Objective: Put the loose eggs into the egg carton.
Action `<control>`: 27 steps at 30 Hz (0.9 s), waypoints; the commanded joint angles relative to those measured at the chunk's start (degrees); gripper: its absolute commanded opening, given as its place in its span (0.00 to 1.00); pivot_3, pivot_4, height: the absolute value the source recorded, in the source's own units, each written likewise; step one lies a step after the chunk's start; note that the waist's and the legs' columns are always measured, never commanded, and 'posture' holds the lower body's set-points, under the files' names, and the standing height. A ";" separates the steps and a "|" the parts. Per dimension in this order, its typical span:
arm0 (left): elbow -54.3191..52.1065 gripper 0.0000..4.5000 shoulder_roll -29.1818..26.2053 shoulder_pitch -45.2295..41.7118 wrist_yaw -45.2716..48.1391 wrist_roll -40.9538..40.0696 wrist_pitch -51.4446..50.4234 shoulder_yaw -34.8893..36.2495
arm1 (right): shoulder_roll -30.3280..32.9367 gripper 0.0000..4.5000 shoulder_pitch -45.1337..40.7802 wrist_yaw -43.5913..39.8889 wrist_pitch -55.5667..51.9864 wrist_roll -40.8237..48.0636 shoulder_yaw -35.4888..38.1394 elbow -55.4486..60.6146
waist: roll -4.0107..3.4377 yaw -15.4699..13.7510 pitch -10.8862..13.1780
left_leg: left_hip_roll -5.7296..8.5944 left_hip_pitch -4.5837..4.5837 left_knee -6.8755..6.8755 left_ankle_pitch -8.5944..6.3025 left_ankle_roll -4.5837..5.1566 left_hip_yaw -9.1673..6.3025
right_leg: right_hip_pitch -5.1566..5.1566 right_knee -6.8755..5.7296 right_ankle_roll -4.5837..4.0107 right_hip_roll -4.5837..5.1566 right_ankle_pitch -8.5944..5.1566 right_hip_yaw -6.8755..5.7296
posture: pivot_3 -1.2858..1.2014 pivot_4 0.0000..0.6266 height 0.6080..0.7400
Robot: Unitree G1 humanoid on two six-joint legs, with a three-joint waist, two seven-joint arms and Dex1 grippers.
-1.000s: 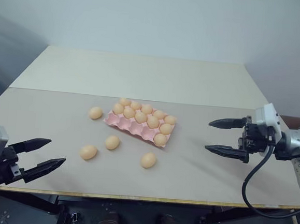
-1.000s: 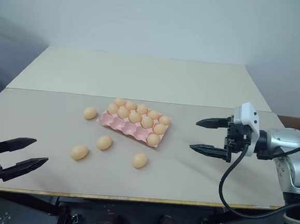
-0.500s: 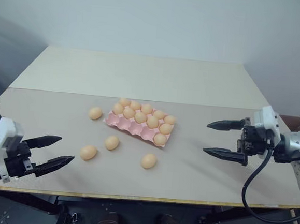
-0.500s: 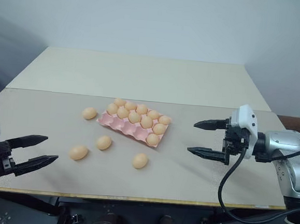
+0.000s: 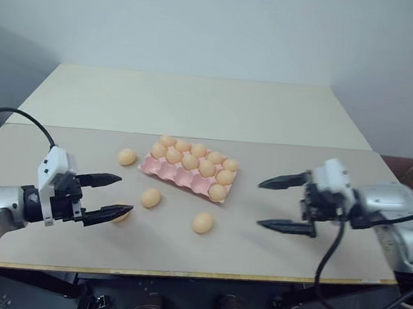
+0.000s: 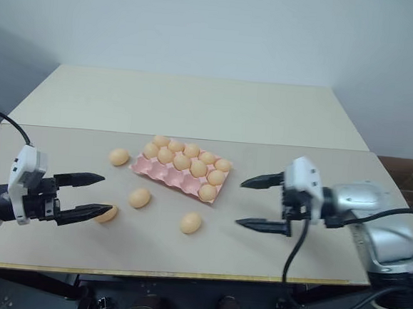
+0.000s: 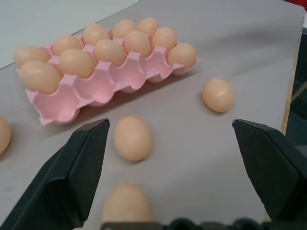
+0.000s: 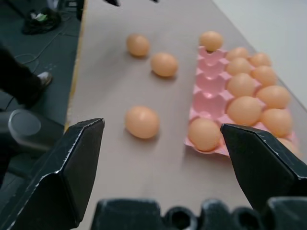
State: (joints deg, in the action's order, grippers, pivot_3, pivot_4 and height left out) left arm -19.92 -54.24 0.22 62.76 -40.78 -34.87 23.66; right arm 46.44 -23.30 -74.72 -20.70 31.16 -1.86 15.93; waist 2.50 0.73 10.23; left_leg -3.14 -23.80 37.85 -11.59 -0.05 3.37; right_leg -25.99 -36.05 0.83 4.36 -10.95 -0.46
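No brand, label or writing can be read on anything here.

At the left, the left gripper [image 5: 110, 195] hangs over the tabletop [image 5: 196, 103] with its jaws spread wide and nothing between them. Its lower fingertip lies in front of one of the loose eggs [image 5: 122, 216], and whether it touches that egg cannot be told. A second loose egg [image 5: 127, 157] sits near the far left corner of the egg carton [image 5: 180, 176], a third [image 5: 151, 197] lies just in front of the carton, and a fourth [image 5: 202, 223] lies further to the right, nearer the front edge. The pink carton stands mid-table, its back two rows filled with eggs and one more egg in the right end of its front row; the other front cups are bare.

At the right, the right gripper [image 5: 268, 202] points toward the carton, jaws spread and empty.

Since a second ago the left gripper has come in from the table's left front corner toward the nearest egg, and the right gripper has moved leftward, closer to the carton. The eggs and carton lie as before.
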 commanded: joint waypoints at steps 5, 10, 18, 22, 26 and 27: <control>0.13 1.00 -0.91 1.13 2.79 -0.52 1.25 2.53 | -8.44 1.00 -4.68 6.03 12.22 -16.96 -12.27 -4.60 | 0.03 0.05 -0.02 | 0.01 0.04 0.02 0.02 -0.03 0.01 | 0.01 -0.05 -0.28 0.02 -0.16 -0.02 | 0.52 0.24 1.00; -1.18 1.00 -0.89 1.91 5.04 -2.03 1.15 3.51 | -13.21 1.00 -7.40 7.31 17.43 -23.35 -17.54 -11.68 | 0.03 -0.06 -0.02 | 0.04 -0.04 0.02 0.02 -0.03 0.01 | -0.02 -0.02 -0.13 0.05 -0.07 -0.02 | 0.52 0.24 1.00; -1.35 1.00 -2.07 2.26 10.42 -5.75 0.37 5.82 | -17.79 1.00 -10.40 7.26 22.13 -26.95 -20.15 -19.43 | 0.03 0.06 -0.02 | 0.02 -0.01 0.02 0.03 -0.03 0.00 | -0.02 -0.07 -0.15 0.03 -0.07 -0.04 | 0.52 0.24 1.00; -1.09 1.00 -3.00 2.63 12.73 -6.12 0.73 6.16 | -19.78 1.00 -10.81 7.08 22.94 -28.07 -21.23 -21.94 | 0.03 0.15 -0.02 | 0.02 0.00 0.02 0.03 -0.03 0.00 | -0.02 -0.07 -0.16 0.01 -0.07 -0.03 | 0.52 0.24 1.00; -0.99 1.00 -2.79 2.78 13.54 -5.49 1.60 6.45 | -21.51 0.91 -11.34 6.32 22.15 -27.83 -21.65 -24.43 | 0.03 0.12 -0.02 | 0.02 0.00 0.02 0.03 -0.03 0.00 | -0.02 -0.07 -0.17 0.02 -0.08 -0.03 | 0.52 0.24 1.00; -0.91 1.00 -2.73 2.70 13.50 -5.40 1.65 6.45 | -21.77 0.86 -11.45 6.15 22.17 -27.82 -21.69 -24.97 | 0.03 0.11 -0.02 | 0.02 0.00 0.02 0.03 -0.03 0.00 | -0.01 -0.07 -0.17 0.02 -0.08 -0.03 | 0.52 0.24 1.00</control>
State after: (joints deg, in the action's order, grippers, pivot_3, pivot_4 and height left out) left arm -20.27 -56.58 3.05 75.76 -45.42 -34.71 28.13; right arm 24.86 -33.23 -68.10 0.97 2.72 -24.12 -9.20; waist 2.52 0.84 10.21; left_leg -3.12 -23.80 37.87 -11.56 -0.08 3.37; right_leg -26.00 -36.13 0.66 4.38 -11.02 -0.49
